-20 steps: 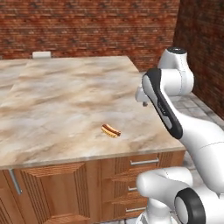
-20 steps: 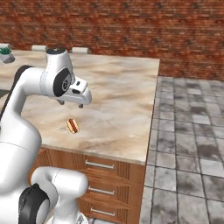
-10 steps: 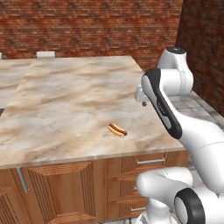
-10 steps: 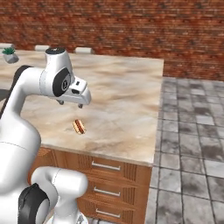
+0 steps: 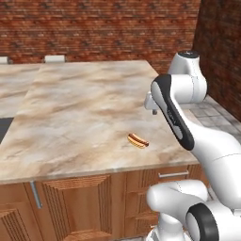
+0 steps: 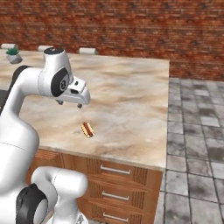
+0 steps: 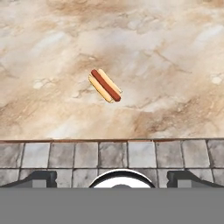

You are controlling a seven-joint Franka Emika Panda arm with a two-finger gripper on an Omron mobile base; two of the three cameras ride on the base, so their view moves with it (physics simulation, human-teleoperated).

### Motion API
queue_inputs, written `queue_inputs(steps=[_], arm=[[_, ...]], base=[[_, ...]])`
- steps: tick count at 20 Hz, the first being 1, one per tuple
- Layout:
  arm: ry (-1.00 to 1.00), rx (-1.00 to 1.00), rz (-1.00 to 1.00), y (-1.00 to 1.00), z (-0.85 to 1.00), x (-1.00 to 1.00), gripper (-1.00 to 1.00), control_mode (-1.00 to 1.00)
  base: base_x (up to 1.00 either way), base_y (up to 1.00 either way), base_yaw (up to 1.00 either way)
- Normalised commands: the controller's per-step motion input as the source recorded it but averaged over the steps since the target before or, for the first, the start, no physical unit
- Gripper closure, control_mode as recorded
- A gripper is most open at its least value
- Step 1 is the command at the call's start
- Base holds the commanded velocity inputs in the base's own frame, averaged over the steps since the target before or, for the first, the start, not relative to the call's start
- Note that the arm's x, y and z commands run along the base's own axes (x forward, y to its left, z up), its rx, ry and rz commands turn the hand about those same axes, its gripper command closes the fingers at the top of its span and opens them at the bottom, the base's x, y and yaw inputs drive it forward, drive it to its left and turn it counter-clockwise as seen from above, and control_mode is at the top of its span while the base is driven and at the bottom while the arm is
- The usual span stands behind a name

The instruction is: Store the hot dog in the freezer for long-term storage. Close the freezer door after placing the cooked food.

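Hot dog (image 7: 105, 85) lying alone on marble counter (image 5: 84, 113) near its front edge, below and ahead of the gripper (image 6: 70, 103), gripper raised, fingers spread wide apart, holding nothing

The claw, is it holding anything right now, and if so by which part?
Nothing is held. The claw hangs open above the counter, its two fingertips wide apart with nothing between them. The hot dog lies loose on the marble, ahead of the claw.

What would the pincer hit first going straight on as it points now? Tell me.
Probably the marble counter, landing close to the hot dog, which lies near the middle of the hand view. The pincer hangs above the counter, pointing down. Depth is unclear, so whether it meets the bun first is uncertain.
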Motion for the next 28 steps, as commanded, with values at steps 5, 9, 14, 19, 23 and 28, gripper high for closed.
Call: queue_inputs(steps=[5,9,14,19,23,28], arm=[[0.00,0.00,0.00,0.00,0.00,0.00,-1.00,1.00],[0.00,0.00,0.00,0.00,0.00,0.00,-1.00,1.00],[0.00,0.00,0.00,0.00,0.00,0.00,-1.00,1.00],[0.00,0.00,0.01,0.00,0.00,0.50,-1.00,-1.00],[0.04,0.00,0.01,-0.01,-0.19,0.61,-1.00,-1.00],[0.18,-0.07,0.15,-0.07,-0.66,0.68,-1.00,-1.00]], base=[[0.32,0.00,0.04],[0.38,0.00,0.05],[0.25,0.00,0.02],[0.00,0.00,0.00],[0.00,0.00,0.00],[0.00,0.00,0.00]])
